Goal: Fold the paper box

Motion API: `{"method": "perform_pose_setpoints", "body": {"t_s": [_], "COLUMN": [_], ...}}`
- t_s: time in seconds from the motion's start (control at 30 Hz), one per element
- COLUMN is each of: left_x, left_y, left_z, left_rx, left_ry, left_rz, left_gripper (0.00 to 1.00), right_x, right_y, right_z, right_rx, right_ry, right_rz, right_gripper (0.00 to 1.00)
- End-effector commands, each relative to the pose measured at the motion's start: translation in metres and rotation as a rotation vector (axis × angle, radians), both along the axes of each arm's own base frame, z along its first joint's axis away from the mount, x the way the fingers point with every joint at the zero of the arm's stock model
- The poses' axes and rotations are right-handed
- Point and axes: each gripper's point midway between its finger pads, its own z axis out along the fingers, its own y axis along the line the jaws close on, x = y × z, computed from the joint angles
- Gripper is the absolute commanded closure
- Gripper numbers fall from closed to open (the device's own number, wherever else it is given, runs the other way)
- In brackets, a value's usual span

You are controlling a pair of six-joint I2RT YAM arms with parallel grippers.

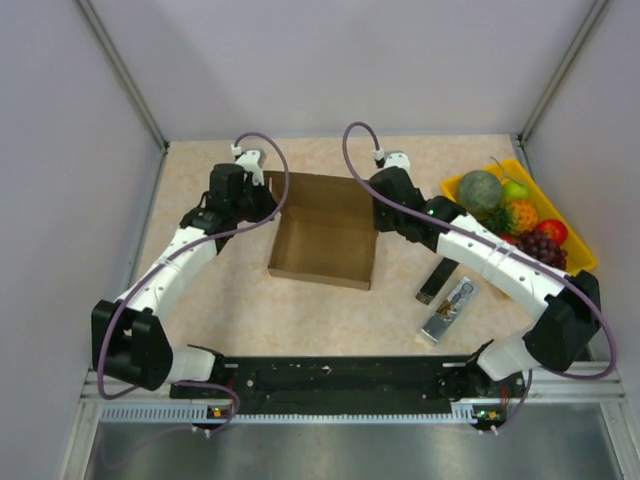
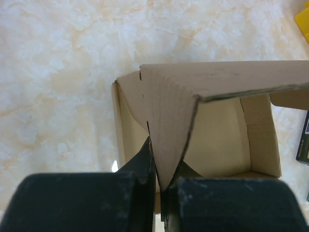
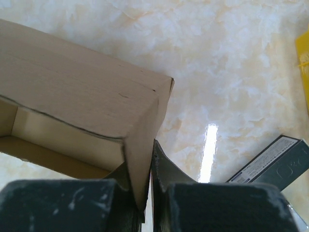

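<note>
The paper box [image 1: 325, 235] is brown cardboard and stands open-topped in the middle of the table, with its back flap raised and bent over. My left gripper [image 1: 262, 195] is at its far left corner. In the left wrist view the left gripper [image 2: 161, 186] is shut on a folded cardboard flap of the box [image 2: 217, 125]. At the far right corner sits my right gripper [image 1: 378, 195]. In the right wrist view the right gripper [image 3: 148, 193] pinches the box's wall [image 3: 82, 92] at the corner.
A yellow tray [image 1: 578, 240] with fruit stands at the right. A dark slim carton [image 1: 437, 280] and a silver packet [image 1: 448, 310] lie right of the box. The carton [image 3: 275, 162] lies close to my right gripper. Grey walls enclose the table.
</note>
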Motion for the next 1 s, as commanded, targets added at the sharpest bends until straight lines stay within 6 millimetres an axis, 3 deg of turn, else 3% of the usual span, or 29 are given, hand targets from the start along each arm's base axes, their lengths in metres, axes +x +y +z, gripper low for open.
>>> {"method": "perform_pose_setpoints", "body": {"t_s": [0.0, 0.03, 0.1, 0.13, 0.17, 0.2, 0.23, 0.3, 0.33, 0.43, 0.63, 0.97], "left_x": [-0.022, -0.028, -0.028, -0.032, -0.028, -0.031, -0.035, -0.035, -0.039, -0.04, -0.039, -0.045], "left_y": [-0.022, -0.02, -0.019, -0.017, -0.015, -0.016, -0.014, -0.013, -0.011, -0.01, -0.009, -0.005], "left_z": [0.018, 0.004, 0.011, -0.002, 0.002, 0.002, -0.01, -0.006, -0.017, -0.02, -0.018, -0.006], "left_rx": [-0.116, -0.111, -0.124, -0.114, -0.116, -0.12, -0.116, -0.132, -0.129, -0.146, -0.113, -0.086], "left_ry": [-0.1, -0.092, -0.167, -0.157, -0.202, -0.22, -0.212, -0.258, -0.249, -0.284, -0.253, -0.27], "left_rz": [-0.074, -0.071, -0.065, -0.056, -0.04, -0.044, -0.038, -0.015, -0.009, -0.003, 0.003, -0.007], "left_gripper": [1.0, 1.0, 1.0, 1.0, 1.0, 1.0, 1.0, 1.0, 1.0, 1.0, 1.0, 1.0], "right_x": [-0.004, -0.005, -0.006, -0.008, -0.012, -0.014, -0.015, -0.02, -0.022, -0.026, -0.02, -0.004], "right_y": [0.016, 0.016, 0.016, 0.016, 0.013, 0.02, 0.016, 0.017, 0.018, 0.014, 0.009, 0.015], "right_z": [0.007, 0.006, -0.002, 0.002, -0.009, -0.004, 0.001, -0.004, -0.004, -0.006, 0.031, 0.027], "right_rx": [0.132, 0.138, 0.155, 0.171, 0.157, 0.173, 0.173, 0.169, 0.169, 0.202, 0.136, 0.283], "right_ry": [-0.083, -0.105, -0.141, -0.167, -0.169, -0.205, -0.241, -0.275, -0.292, -0.302, -0.229, 0.026], "right_rz": [0.042, 0.046, 0.055, 0.059, 0.058, 0.077, 0.058, 0.063, 0.056, 0.027, -0.028, -0.096], "right_gripper": [1.0, 1.0, 1.0, 1.0, 1.0, 1.0, 1.0, 1.0, 1.0, 1.0, 1.0, 1.0]}}
